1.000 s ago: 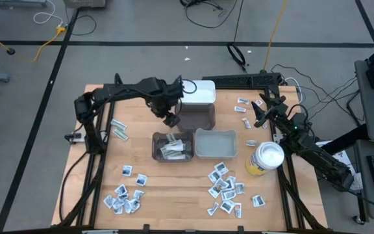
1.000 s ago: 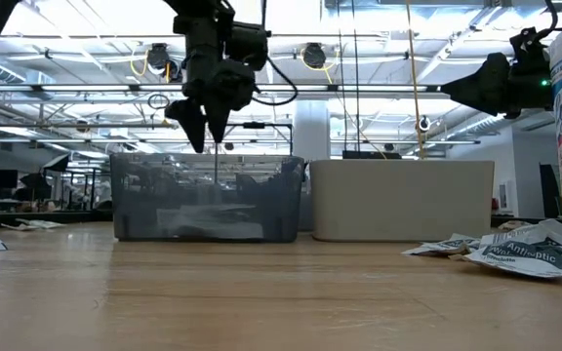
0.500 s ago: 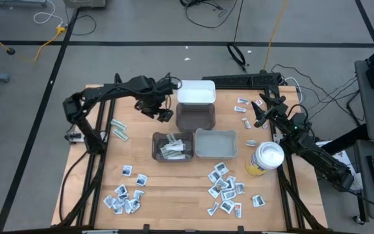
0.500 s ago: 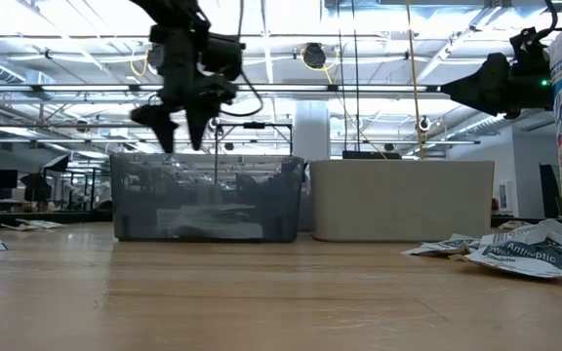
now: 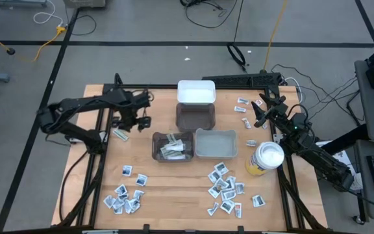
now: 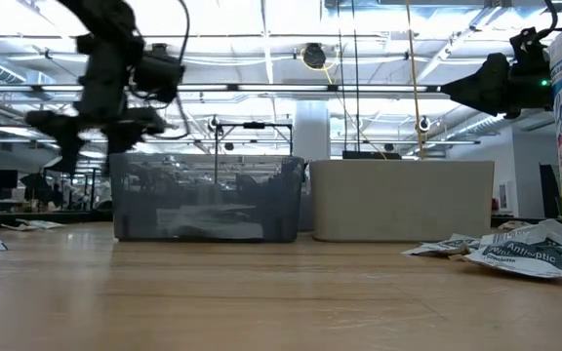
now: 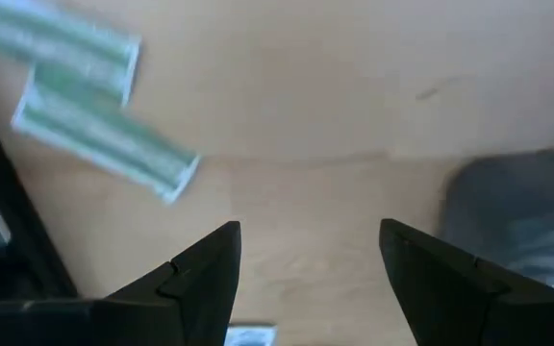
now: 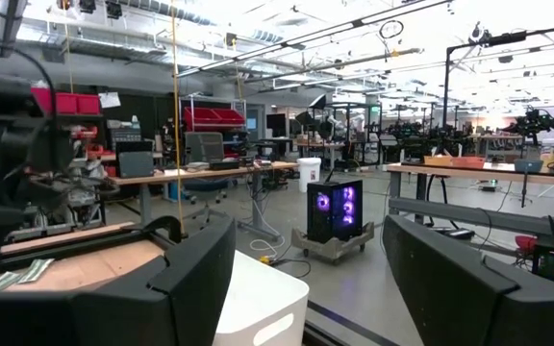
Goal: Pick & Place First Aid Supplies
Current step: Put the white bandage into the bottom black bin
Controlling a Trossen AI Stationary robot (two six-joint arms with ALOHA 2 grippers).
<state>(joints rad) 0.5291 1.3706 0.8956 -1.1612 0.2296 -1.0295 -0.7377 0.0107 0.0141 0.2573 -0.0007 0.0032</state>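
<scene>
My left gripper (image 5: 138, 119) is open and hovers above bare wood near the table's left side, to the left of the dark bins. Two narrow white-green strip wrappers (image 5: 120, 130) lie flat just left of it; in the left wrist view the strip wrappers (image 7: 104, 159) lie beyond the empty gripper (image 7: 311, 231). Several packets sit in the near dark bin (image 5: 172, 146). Loose sachets lie in piles at the near left (image 5: 125, 195) and near right (image 5: 226, 185). My right gripper (image 5: 260, 112) waits open at the table's far right, raised and empty (image 8: 306, 226).
A dark bin (image 5: 195, 117) and a white bin (image 5: 195, 92) stand at the far middle, a clear grey bin (image 5: 215, 143) right of the filled one. A yellow canister with a white lid (image 5: 265, 159) stands near the right arm. A few small packets (image 5: 244, 110) lie beside the right gripper.
My left gripper has swung from above the far dark bin toward the table's left edge, turning as it went, and now hangs over the wood next to the strip wrappers. The right arm has kept still.
</scene>
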